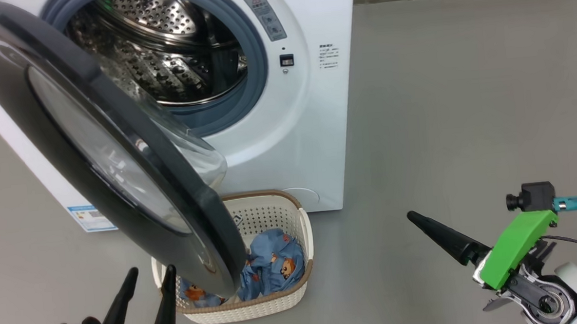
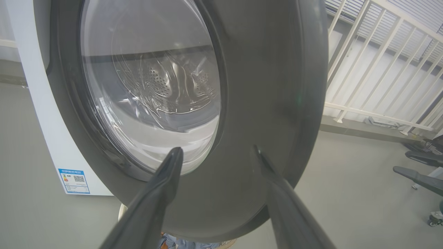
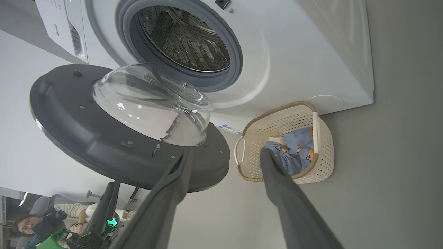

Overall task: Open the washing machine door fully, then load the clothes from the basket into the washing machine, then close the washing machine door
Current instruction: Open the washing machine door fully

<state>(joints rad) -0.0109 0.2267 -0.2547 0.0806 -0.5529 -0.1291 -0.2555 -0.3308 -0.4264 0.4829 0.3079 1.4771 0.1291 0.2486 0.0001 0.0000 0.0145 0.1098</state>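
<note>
Washing machine door (image 1: 86, 147), partly swung, is faced by the spread, empty left claw (image 2: 217, 149); a wider push is judged needed; right claw (image 3: 225, 154) likewise spread.

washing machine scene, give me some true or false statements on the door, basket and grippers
1. The door of the washing machine stands open. True.
2. The basket is empty. False: blue printed clothes lie in it.
3. The left gripper is clamped on the door's edge. False: it is open and grips nothing.
4. The basket sits on the floor in front of the washing machine, partly beneath the door. True.
5. The right gripper holds a garment. False: it is open and empty.
</note>
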